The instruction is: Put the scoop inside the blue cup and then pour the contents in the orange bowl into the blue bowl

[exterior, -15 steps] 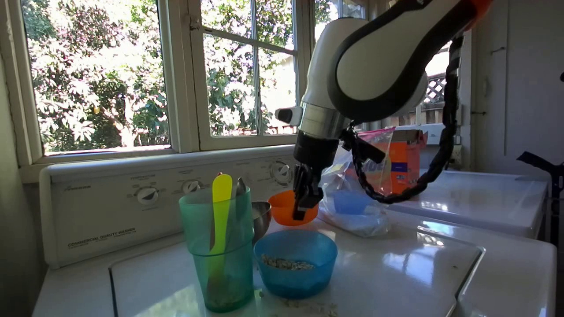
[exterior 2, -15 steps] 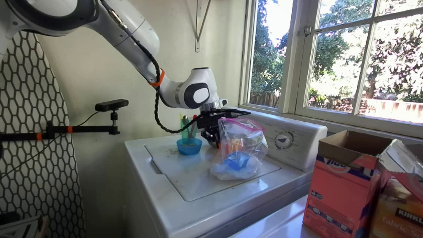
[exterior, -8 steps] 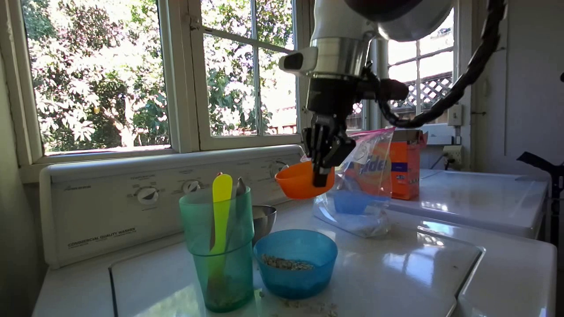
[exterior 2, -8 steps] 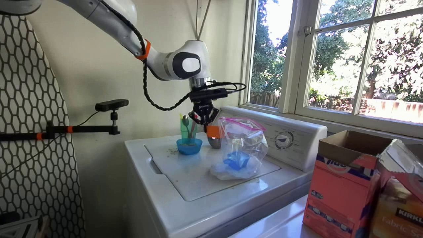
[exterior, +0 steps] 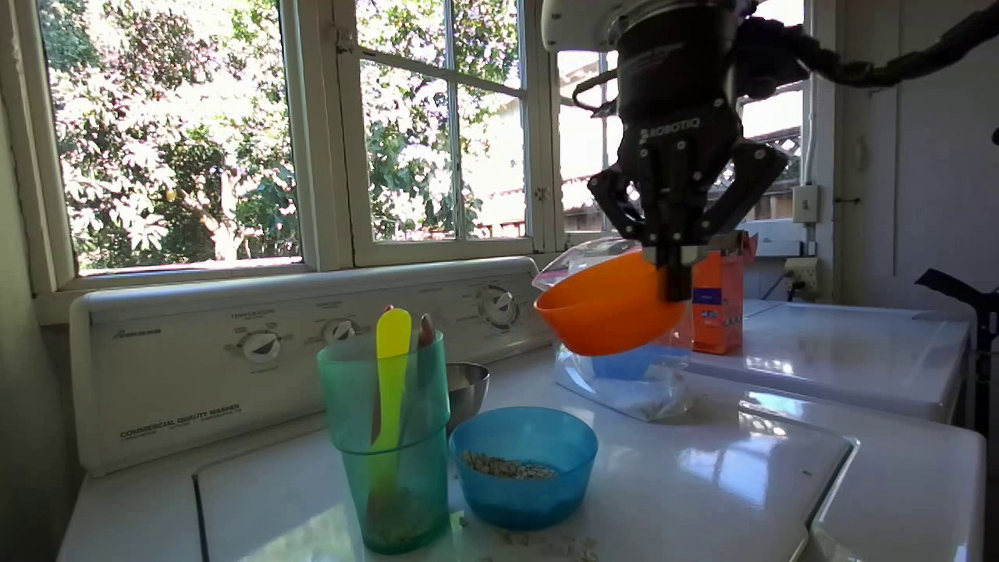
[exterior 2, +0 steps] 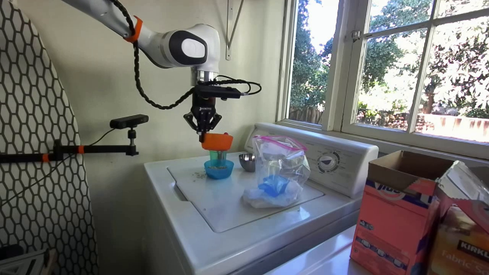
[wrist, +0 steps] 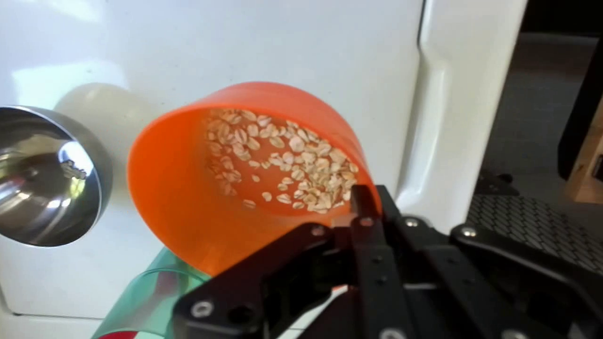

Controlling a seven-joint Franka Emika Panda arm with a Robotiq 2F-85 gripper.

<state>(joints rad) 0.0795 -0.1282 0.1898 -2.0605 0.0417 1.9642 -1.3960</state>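
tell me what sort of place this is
Most likely a home laundry room: there's a top-loading washer with dials, what looks like a Tide detergent box, and a Kirkland box marked "Fabric".

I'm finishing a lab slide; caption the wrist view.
Gripper pinching the rim of the orange bowl, pale flakes inside; metal bowl and blue cup partly in view.

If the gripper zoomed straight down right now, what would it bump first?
Probably the blue bowl, because the orange bowl clamped in the gripper hangs lower and looks partly above it. Depth is unclear; it might be the washer lid instead.
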